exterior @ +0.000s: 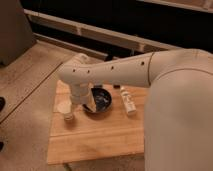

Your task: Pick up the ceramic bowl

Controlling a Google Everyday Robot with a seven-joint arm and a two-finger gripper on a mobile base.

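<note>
The ceramic bowl (101, 100) is round, shallow and glossy black with pale glints inside. It sits near the middle of a small wooden table (100, 135). My white arm reaches in from the right and bends down over the bowl's left side. My gripper (86, 104) hangs at the bowl's left rim, mostly hidden behind the wrist. A small white cup (65, 108) stands just left of the gripper. A slim white bottle (128, 102) lies to the right of the bowl.
The wooden table stands on a pale speckled floor. A dark wall with pale horizontal rails (100, 32) runs behind it. My arm's large white body (180, 110) fills the right side of the view. A dark shape (2, 104) sits at the left edge.
</note>
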